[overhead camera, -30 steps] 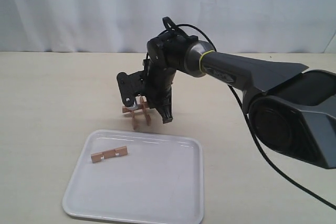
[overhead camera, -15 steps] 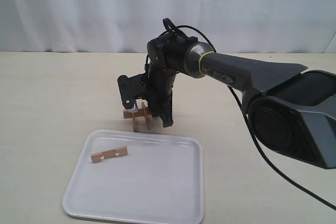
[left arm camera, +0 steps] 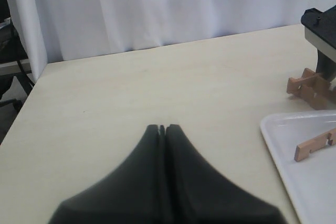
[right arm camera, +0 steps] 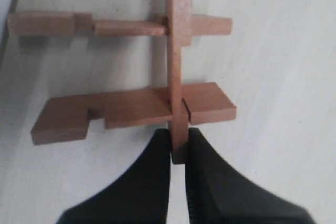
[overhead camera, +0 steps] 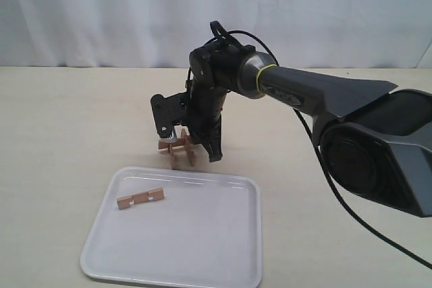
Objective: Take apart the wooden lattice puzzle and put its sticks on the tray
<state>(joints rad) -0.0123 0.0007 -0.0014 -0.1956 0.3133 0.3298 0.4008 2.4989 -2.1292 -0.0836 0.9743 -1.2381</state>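
Right arm (overhead camera: 324,92): glossy dark grey tapered shell, thin yellow-green ring (overhead camera: 259,77) near the black wrist, black cable (overhead camera: 305,129) trailing alongside. The left gripper (left arm camera: 163,128) and right gripper (right arm camera: 178,148) have smooth, matte black, tapering fingers (right arm camera: 147,182).

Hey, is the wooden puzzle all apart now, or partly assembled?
Partly assembled. Three sticks are interlocked, the right gripper shut on the crossing stick; a single stick lies on the tray.
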